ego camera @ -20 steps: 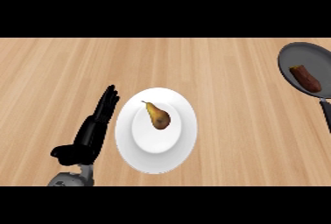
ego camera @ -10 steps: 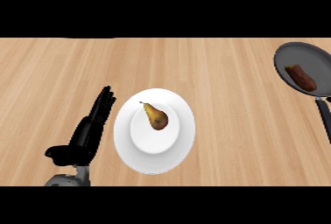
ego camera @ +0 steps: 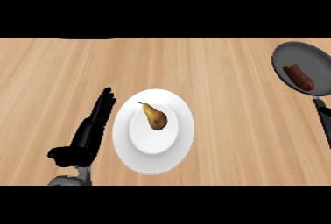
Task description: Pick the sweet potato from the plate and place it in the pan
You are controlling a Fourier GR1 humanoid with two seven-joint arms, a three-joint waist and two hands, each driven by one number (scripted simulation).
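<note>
A reddish-brown sweet potato [ego camera: 299,76] lies inside the dark grey pan [ego camera: 318,60] at the right edge, whose black handle runs down toward the lower right. A white plate [ego camera: 153,130] sits at the middle of the wooden counter with a brown pear [ego camera: 155,117] on it. My left hand [ego camera: 89,131] rests open just left of the plate, fingers straight and pointing away, touching nothing. A bit of my right hand shows at the right edge, by the pan's handle.
Light wooden counter [ego camera: 194,65] fills the view. A dark shape shows faintly at the top left edge.
The whole view has shifted slightly left, so the pan and plate sit a little further left. The left hand keeps its place beside the plate.
</note>
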